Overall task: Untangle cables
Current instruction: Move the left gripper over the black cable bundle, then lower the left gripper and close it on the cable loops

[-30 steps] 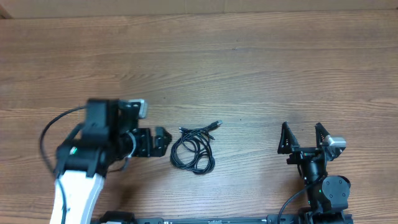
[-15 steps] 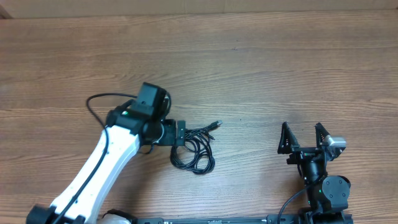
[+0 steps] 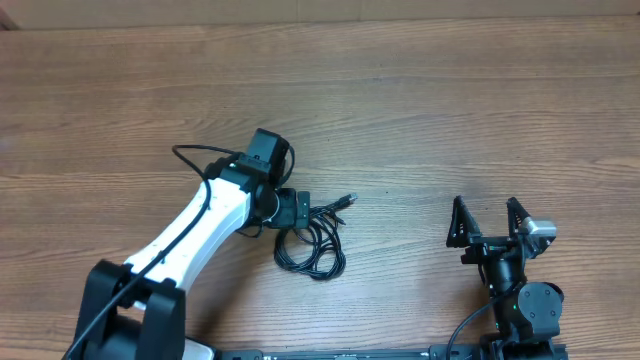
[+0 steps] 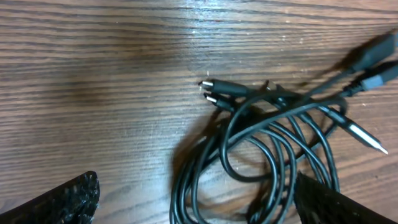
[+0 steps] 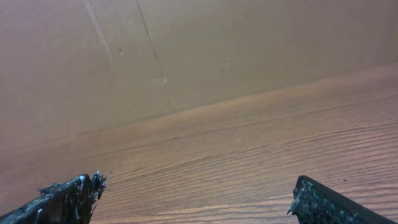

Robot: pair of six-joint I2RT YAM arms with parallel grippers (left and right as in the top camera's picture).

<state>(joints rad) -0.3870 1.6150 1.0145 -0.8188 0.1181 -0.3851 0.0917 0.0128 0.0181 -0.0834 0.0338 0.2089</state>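
Near the middle of the brown wooden table (image 3: 450, 120), we see the thin black cables (image 3: 312, 240) lying in one tangled coil. Our left gripper (image 3: 300, 211) hangs over the coil's left edge, jaws spread wide, gripping nothing. Our right gripper (image 3: 485, 215) sits well apart at the near right, equally wide and empty.

The left arm (image 3: 200, 235) reaches diagonally inward, its left end effector (image 3: 300, 211) spread wide, while the right end effector (image 3: 485, 205) rests retracted, fingers equally parted.
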